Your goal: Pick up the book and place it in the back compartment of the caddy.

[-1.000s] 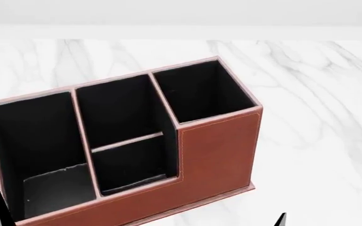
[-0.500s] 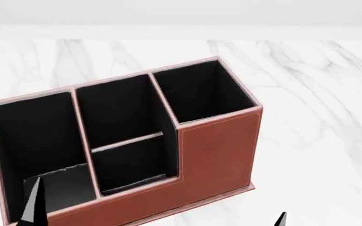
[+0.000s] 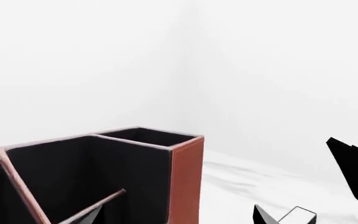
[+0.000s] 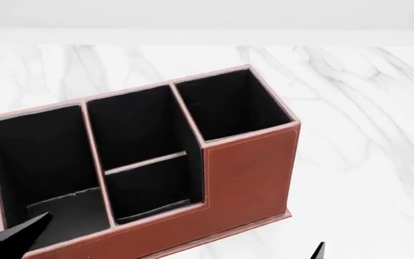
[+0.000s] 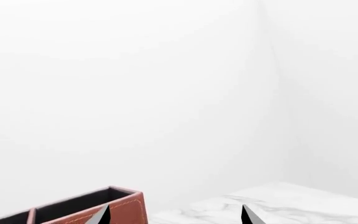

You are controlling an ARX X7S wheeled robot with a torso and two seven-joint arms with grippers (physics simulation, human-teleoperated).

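The reddish-brown caddy [image 4: 247, 172] stands mid-table, its low wall facing me. Its back compartment [image 4: 153, 189] is the middle black pocket farther from me, closed off by a thin pale divider [image 4: 146, 162]. I cannot make out the book in any view. My left gripper [image 3: 177, 220] is open near the caddy's [image 3: 185, 177] left end, nothing between its fingers. One left finger [image 4: 16, 237] shows over the caddy's near left corner. My right gripper [image 5: 175, 219] is open and empty, right of the caddy [image 5: 126, 207]. Only its fingertip [image 4: 321, 251] shows in the head view.
The white marble table [image 4: 365, 108] runs out to the right of and behind the caddy. In the left wrist view, a large black shape [image 3: 356, 172] and a small dark block with a pale edge [image 3: 298, 215] sit to one side; I cannot tell what they are.
The left finger at the head view's lower left has swung from an upright spike to a flatter wedge lying lower over the caddy's corner. The right fingertip and the caddy have not moved.
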